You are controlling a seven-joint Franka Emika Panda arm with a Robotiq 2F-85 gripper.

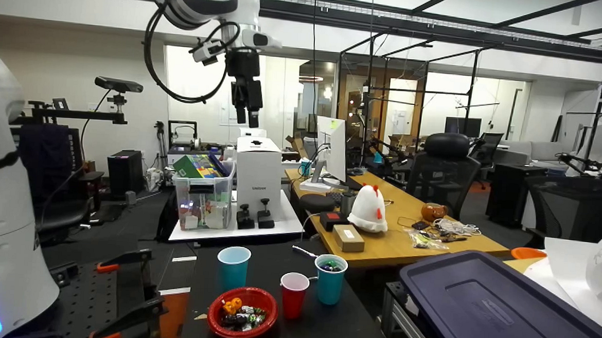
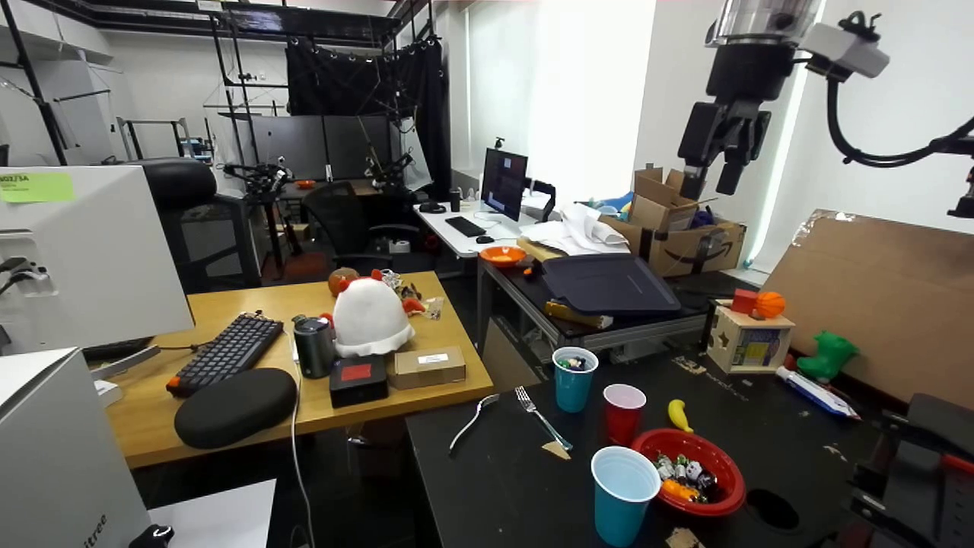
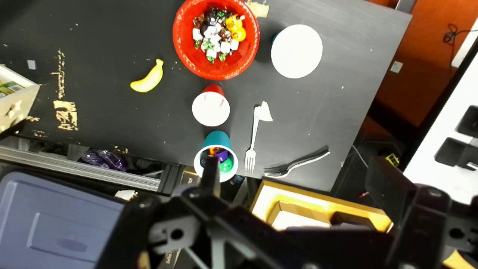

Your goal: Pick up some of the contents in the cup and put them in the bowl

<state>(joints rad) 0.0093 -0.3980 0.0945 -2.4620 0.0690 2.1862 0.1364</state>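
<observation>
Black table (image 2: 494, 487), gripper (image 2: 708, 190) hanging well above it, jaws parted wide; a wooden box (image 2: 749, 342) shows whole in an exterior view, only partly in the wrist view. Counted: one red bowl (image 3: 220, 71) of mixed small pieces (image 3: 213, 39); one teal cup (image 2: 572, 392), its coloured contents (image 3: 226, 164) too blurred to name surely; one red cup (image 2: 622, 425) between it and the bowl; one blue cup (image 2: 620, 508) just beside the bowl; two forks (image 3: 250, 156); one yellow banana (image 3: 149, 79).

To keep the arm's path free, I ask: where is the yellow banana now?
In the wrist view, the yellow banana lies left of centre on the black table, lower left of the red bowl and upper left of the red cup.
</observation>
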